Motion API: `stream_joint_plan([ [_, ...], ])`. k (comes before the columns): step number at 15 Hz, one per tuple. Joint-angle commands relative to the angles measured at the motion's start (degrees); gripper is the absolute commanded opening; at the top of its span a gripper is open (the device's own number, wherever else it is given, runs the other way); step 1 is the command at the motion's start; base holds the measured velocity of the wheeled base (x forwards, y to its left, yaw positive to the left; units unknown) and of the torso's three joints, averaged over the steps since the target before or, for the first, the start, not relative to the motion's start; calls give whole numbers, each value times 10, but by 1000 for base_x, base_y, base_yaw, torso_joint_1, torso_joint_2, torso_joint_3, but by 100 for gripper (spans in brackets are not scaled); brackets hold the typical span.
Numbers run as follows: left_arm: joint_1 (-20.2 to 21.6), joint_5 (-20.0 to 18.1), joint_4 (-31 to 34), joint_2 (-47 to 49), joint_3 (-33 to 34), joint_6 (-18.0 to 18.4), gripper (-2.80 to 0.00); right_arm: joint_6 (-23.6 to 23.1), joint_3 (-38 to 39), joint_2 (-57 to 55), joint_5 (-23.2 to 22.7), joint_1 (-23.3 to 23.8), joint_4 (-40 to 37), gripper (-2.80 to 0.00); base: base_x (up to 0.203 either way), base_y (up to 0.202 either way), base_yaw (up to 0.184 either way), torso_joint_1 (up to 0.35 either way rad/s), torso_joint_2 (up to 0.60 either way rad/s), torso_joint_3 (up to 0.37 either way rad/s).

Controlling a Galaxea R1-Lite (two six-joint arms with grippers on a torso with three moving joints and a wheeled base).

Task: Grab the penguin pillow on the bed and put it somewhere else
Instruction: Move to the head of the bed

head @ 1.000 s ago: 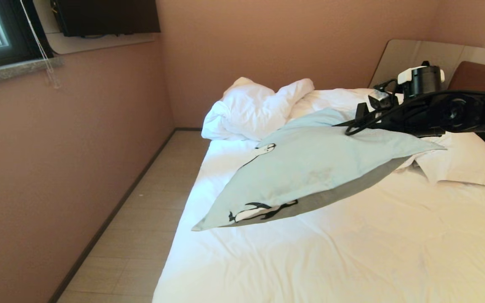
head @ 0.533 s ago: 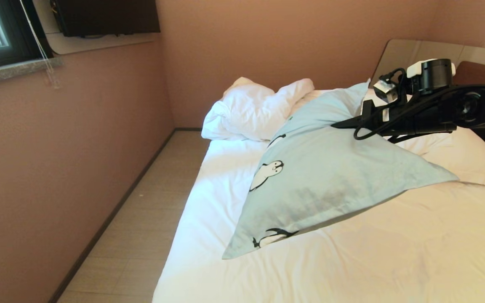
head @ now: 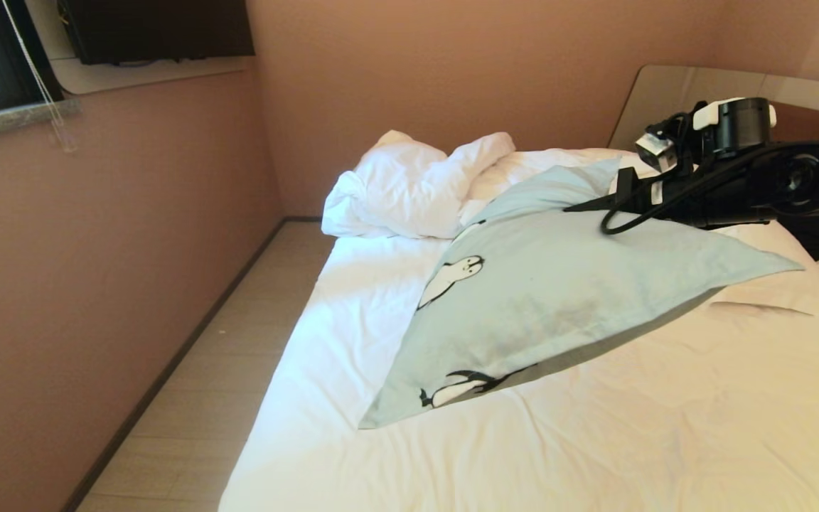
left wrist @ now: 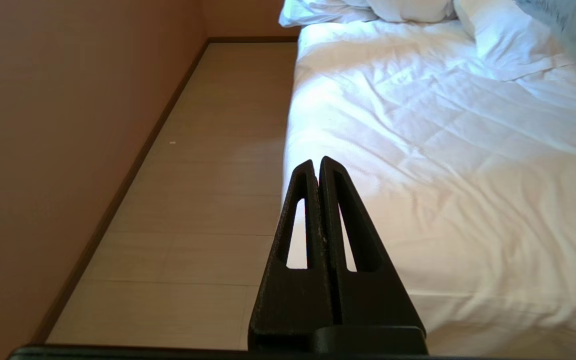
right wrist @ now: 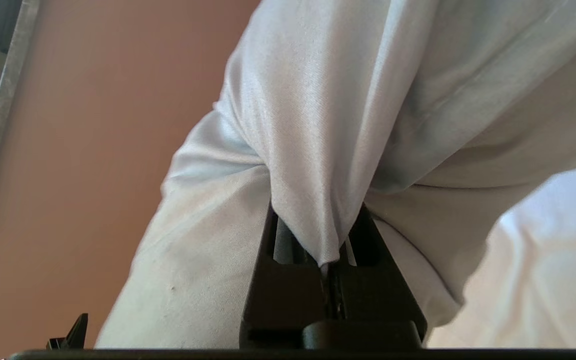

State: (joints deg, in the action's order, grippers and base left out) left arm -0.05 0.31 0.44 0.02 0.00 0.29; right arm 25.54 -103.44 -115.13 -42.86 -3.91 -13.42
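Penguin pillow [head: 559,299] pinched in right tool [right wrist: 329,260]

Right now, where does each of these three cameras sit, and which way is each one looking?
Head view: high on the robot, looking down over the bed; the right arm reaches in, its right gripper pinching the penguin pillow.
Left wrist view: behind the left gripper, shut and empty, aimed along the floor beside the bed.
Right wrist view: behind the right gripper, facing up into pillow fabric pinched in its fingers.
Shared: head and left wrist views both show the duvet.
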Motion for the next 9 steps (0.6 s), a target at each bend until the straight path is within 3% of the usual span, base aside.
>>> stream_joint_plan([
  [1, 0, 0, 0, 0, 0, 0, -280, 1, -1, -2, -3, 0, 1, -280, 0, -203, 0, 7, 7, 2],
  [9, 0, 0, -1, 0, 1, 1, -280, 1, -1, -3, -2, 0, 3, -280, 0, -194, -1, 3, 3, 2],
])
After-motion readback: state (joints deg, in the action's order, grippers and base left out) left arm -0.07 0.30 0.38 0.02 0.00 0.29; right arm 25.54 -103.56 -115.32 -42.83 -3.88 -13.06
